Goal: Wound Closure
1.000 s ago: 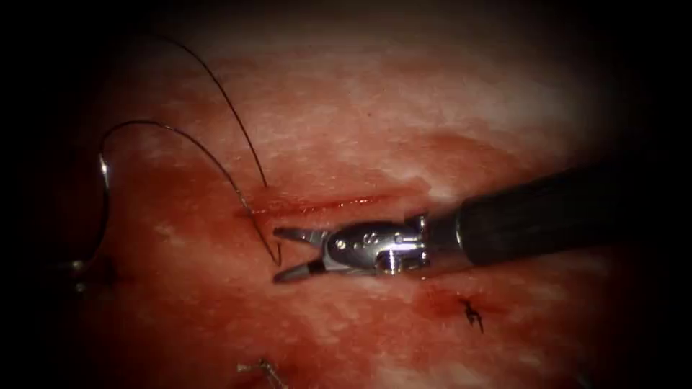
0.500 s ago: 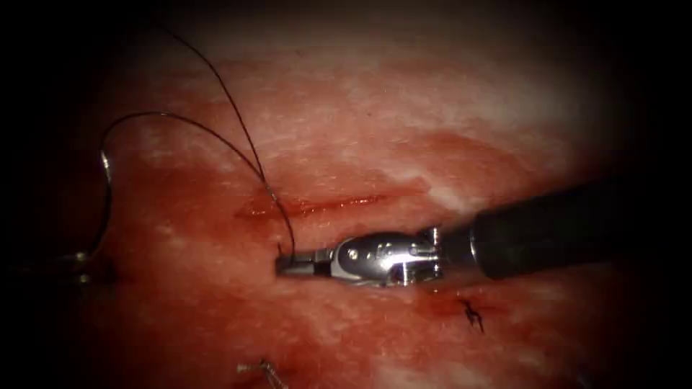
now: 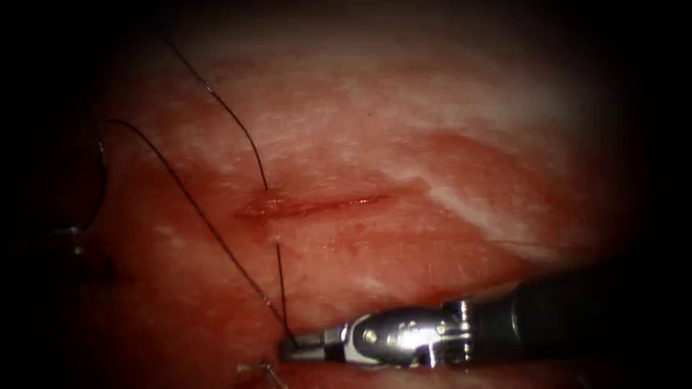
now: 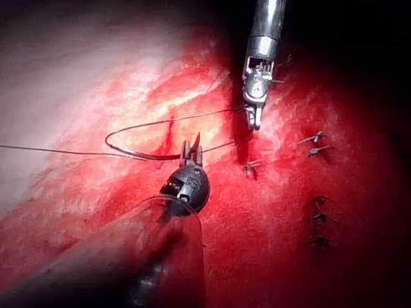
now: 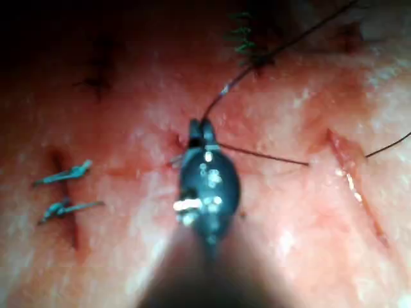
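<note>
The cut [image 3: 317,205] runs across the tissue [image 3: 432,130]. My right gripper [image 3: 292,346] is shut on the thread [image 3: 280,288], well below the cut's left end. One strand rises straight from the jaws into the tissue just under the cut. Another strand slants up to the far left. A third strand leaves the upper lip of the cut and climbs away. My left gripper [image 4: 191,149] is shut on the curved needle [image 4: 151,156] near one end, and the needle is out of the tissue. The right gripper [image 5: 201,128] grips thread that leads toward the cut [image 5: 353,186].
Finished stitches [image 4: 314,138] with short cut ends sit in a row beside the working area, and further ones [image 5: 64,173] lie near the right tool. A cut end of thread [image 3: 263,369] lies at the lower edge. Red fluid stains the tissue around the cut.
The right tool's jaws closed on the thread just below the cut, then moved down and away from it, drawing the strands straight. The slack loop at the left has flattened.
</note>
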Tool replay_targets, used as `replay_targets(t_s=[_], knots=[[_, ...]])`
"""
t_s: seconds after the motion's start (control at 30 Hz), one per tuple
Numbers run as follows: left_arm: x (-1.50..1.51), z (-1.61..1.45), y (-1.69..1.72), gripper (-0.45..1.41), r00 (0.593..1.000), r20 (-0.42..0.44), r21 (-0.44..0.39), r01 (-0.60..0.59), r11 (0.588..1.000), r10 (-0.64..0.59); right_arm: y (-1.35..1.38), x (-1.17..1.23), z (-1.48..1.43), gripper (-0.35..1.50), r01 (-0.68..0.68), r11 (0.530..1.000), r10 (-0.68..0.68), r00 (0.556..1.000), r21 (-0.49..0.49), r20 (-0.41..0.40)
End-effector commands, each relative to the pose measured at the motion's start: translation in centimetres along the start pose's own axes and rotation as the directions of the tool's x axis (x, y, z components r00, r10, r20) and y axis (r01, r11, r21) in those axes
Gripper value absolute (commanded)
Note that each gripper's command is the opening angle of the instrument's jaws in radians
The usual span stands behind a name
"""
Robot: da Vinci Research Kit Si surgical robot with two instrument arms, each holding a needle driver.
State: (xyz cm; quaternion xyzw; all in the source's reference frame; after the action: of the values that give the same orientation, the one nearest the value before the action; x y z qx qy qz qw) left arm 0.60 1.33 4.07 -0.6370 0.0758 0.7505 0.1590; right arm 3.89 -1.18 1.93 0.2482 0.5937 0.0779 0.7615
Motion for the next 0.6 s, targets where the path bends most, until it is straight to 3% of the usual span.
replay_targets(t_s=[0.03, 0.1, 0.13, 0.17, 0.2, 0.27, 0.37, 0.6], knots=[[-0.05, 0.01, 0.06, -0.45, 1.000, 0.002, 0.004, 0.002, 1.000, -0.002, -0.04, -0.03, 0.07, -0.35, -0.002, 1.000, 0.002, 1.000, 0.009, -0.002], [-0.05, -0.01, 0.05, -0.45, 1.000, 0.002, 0.007, 0.002, 1.000, -0.002, 0.06, -0.03, 0.07, -0.33, 0.005, 1.000, -0.005, 1.000, 0.004, 0.000], [-0.05, -0.02, 0.05, -0.45, 1.000, 0.001, 0.010, 0.002, 1.000, -0.002, 0.12, -0.05, 0.06, 0.00, 0.020, 1.000, -0.020, 1.000, -0.009, -0.001], [-0.05, -0.04, 0.05, -0.45, 1.000, 0.002, 0.010, 0.002, 1.000, -0.002, 0.20, -0.09, 0.05, 0.51, 0.022, 0.999, -0.022, 1.000, -0.045, 0.002], [-0.04, -0.05, 0.05, -0.45, 1.000, 0.002, 0.010, 0.002, 1.000, -0.002, 0.28, -0.12, 0.04, 0.83, 0.030, 0.997, -0.030, 1.000, -0.073, 0.006], [-0.04, -0.09, 0.04, -0.45, 1.000, -0.001, 0.014, 0.003, 1.000, -0.003, 0.46, -0.22, 0.01, 1.15, 0.027, 0.993, -0.026, 1.000, -0.117, 0.012], [-0.02, -0.15, 0.01, -0.45, 1.000, -0.001, 0.023, 0.005, 1.000, -0.005, 0.68, -0.35, -0.03, 1.25, 0.032, 0.989, -0.029, 0.999, -0.142, 0.020], [-0.01, -0.25, -0.05, -0.45, 1.000, -0.004, 0.040, 0.007, 0.999, -0.007, 1.12, -0.67, 0.05, 1.26, 0.047, 0.981, -0.041, 0.999, -0.188, 0.034]])
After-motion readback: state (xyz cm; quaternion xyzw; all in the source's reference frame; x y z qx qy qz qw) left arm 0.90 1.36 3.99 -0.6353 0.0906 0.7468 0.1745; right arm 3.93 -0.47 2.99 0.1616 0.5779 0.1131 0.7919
